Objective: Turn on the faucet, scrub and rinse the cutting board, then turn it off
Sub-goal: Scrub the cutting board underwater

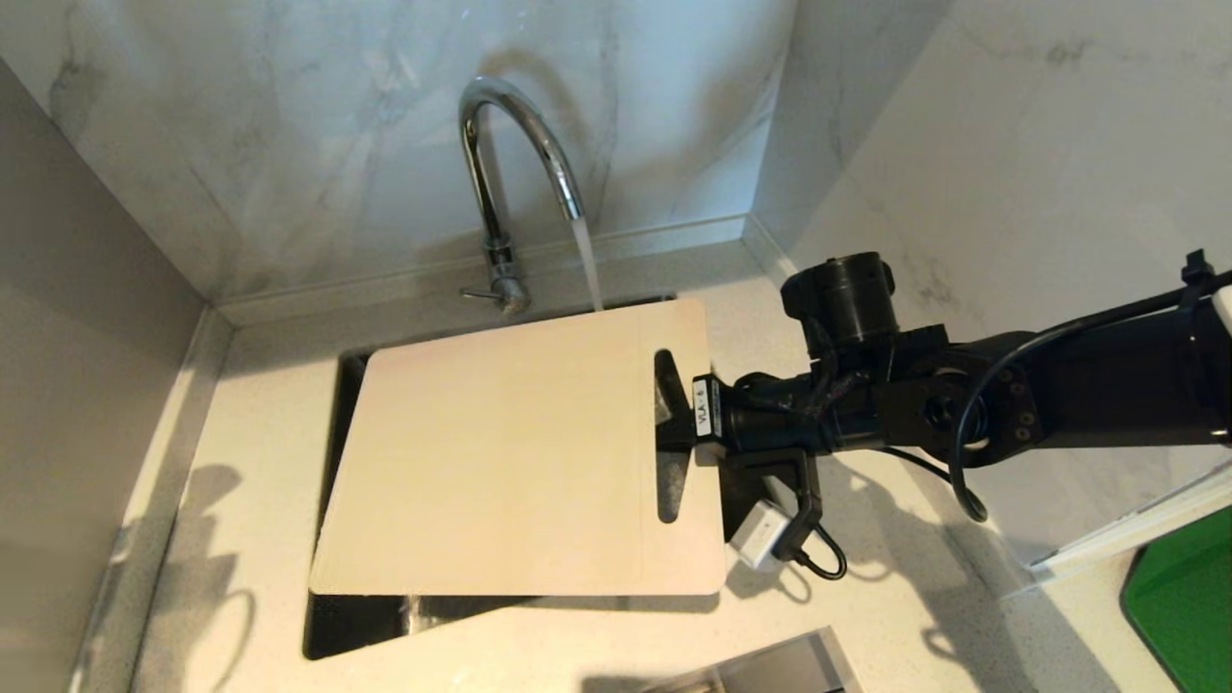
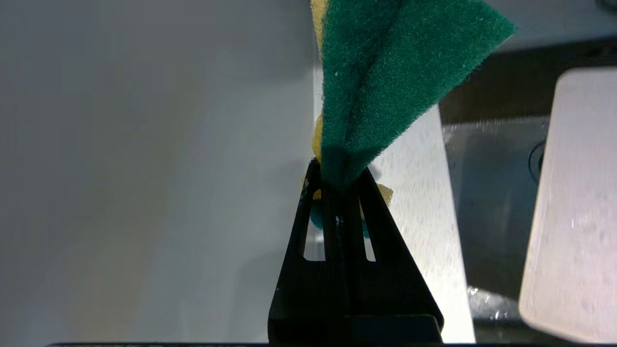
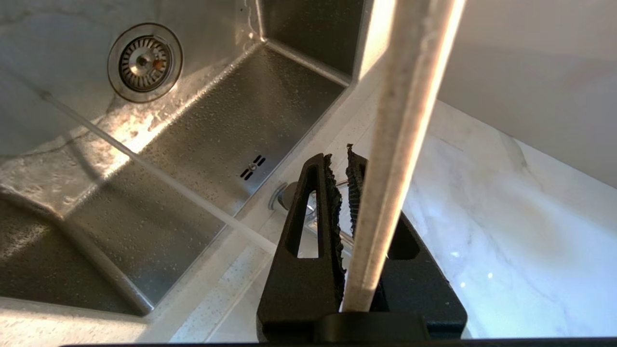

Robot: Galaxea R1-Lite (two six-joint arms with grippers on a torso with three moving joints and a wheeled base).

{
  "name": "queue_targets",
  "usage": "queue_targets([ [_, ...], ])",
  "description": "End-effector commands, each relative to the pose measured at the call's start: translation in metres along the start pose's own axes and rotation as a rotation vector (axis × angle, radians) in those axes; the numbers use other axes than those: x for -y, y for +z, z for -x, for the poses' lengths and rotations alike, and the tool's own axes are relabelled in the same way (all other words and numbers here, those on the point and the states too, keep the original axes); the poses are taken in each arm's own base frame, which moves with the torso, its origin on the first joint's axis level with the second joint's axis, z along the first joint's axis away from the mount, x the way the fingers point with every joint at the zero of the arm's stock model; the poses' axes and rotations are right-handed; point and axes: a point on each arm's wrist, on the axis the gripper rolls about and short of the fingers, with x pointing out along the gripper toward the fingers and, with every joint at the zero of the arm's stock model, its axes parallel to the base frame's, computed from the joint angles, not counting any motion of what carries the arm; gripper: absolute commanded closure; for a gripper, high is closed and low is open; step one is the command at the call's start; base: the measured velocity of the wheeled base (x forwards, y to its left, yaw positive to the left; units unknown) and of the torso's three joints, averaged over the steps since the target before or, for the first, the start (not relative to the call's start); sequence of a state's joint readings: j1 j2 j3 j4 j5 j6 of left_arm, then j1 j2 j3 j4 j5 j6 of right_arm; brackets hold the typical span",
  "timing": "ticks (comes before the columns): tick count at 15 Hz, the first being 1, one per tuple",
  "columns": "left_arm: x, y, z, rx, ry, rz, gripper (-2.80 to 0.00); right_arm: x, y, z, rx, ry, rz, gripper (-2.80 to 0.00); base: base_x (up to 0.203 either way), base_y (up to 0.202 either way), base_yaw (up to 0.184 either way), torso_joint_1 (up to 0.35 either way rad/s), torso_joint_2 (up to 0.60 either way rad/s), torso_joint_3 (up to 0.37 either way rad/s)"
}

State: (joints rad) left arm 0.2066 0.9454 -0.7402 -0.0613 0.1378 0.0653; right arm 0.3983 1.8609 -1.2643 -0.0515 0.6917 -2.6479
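Right pincer [image 1: 685, 423] grips the cutting board [image 1: 510, 452] over the sink [image 3: 202, 144]; running faucet [image 1: 500, 183] beyond. Left pincer [image 2: 340, 185] pinches a sponge [image 2: 385, 82].

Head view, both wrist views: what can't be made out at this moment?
- Head view: left gripper and its sponge are out of frame.
- Head view: cutting board covers most of the sink; the drain is hidden.
- Right wrist view: board's edge covers one of the right gripper fingers.
- Left wrist view: faucet not in view.
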Motion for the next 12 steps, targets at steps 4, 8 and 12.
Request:
queue_targets([
  [4, 0.006, 0.035, -0.063, -0.06, -0.031, -0.001, 0.0, 0.001, -0.002, 0.0, -0.002, -0.009, 0.007, 0.0, 0.0, 0.0, 0.0, 0.0, 0.0, 0.0],
  [8, 0.031, 0.053, -0.046, -0.214, -0.231, 0.075, 0.0, 0.004, -0.005, 0.0, -0.014, -0.017, 0.004, 0.0, 0.0, 0.0, 0.0, 0.0, 0.0, 0.0],
  [12, 0.059, 0.048, -0.044, -0.314, -0.376, 0.141, 0.0, 0.008, -0.005, 0.003, -0.019, -0.022, 0.01, 0.0, 0.0, 0.0, 0.0, 0.0, 0.0, 0.0],
])
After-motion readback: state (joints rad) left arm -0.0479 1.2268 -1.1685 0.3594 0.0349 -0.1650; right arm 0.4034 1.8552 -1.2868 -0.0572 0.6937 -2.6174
